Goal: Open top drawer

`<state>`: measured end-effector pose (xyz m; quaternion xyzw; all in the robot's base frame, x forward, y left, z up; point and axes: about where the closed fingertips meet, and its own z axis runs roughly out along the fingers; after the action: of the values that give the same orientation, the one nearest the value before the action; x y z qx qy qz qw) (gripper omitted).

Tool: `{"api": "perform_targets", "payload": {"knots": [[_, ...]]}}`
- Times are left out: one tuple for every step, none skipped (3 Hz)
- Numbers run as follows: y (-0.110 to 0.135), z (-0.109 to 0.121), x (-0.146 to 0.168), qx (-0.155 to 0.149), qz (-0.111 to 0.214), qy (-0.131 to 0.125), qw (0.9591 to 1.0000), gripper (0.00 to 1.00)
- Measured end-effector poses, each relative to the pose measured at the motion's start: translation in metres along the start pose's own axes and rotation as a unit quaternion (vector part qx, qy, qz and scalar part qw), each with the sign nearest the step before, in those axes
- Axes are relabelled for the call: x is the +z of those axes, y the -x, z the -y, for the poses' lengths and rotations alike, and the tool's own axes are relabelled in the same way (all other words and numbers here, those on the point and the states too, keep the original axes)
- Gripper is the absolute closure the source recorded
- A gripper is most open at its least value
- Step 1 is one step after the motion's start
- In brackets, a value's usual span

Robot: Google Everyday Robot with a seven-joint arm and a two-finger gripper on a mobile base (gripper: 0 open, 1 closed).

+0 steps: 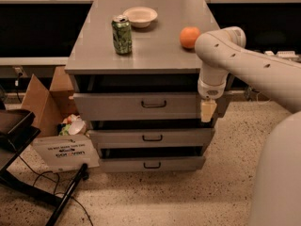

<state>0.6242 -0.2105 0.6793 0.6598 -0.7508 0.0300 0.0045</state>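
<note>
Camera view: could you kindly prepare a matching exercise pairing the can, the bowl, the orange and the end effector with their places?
Things:
1. green can
2. white bowl
3. orange
4. end effector

Places:
A. at the back of the cabinet top
B. hanging by the right end of the top drawer front
C. upright on the cabinet top, just in front of the bowl
D. near the cabinet top's right edge, beside the arm

Pairs: 1-C, 2-A, 3-D, 4-B.
</note>
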Motion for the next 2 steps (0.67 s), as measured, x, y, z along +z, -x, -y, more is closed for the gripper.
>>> {"api": "perform_targets", "payload": {"knots": [[-0.01, -0.003, -0.003, 0.01, -0.004, -0.004, 0.9999, 0.63], [-0.019, -0.025, -0.006, 0.023, -0.008, 0.0, 0.9997, 0.85]]}}
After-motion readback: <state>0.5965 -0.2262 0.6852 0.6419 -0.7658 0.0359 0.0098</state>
